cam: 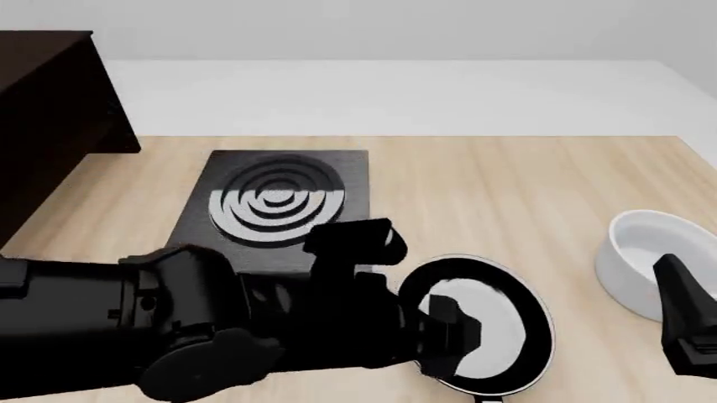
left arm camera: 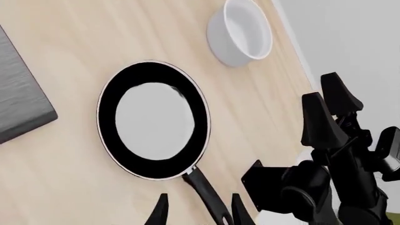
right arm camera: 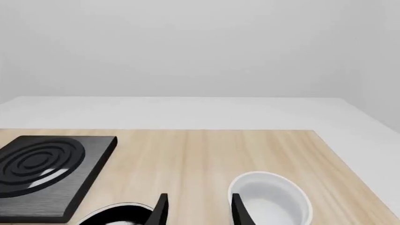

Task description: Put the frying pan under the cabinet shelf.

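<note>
Meanwhile, the left gripper (left arm camera: 198, 211), jaws spread, straddles the handle of the frying pan (left arm camera: 153, 120) lying flat on the table (left arm camera: 75, 178) beside the bowl (left arm camera: 240, 32); a shallow pinch could let it swing loose.

worktop (cam: 505, 180): we see pale wood with fine straight grain, matt | frying pan (left arm camera: 153, 121): smooth black band, light grey inside, thin pale rim | white bowl (left arm camera: 240, 33): smooth, softly glossy | square black plate (cam: 280, 206): glossy, mirrored rings | cabinet shelf (cam: 45, 109): dark brown wood, matt
</note>
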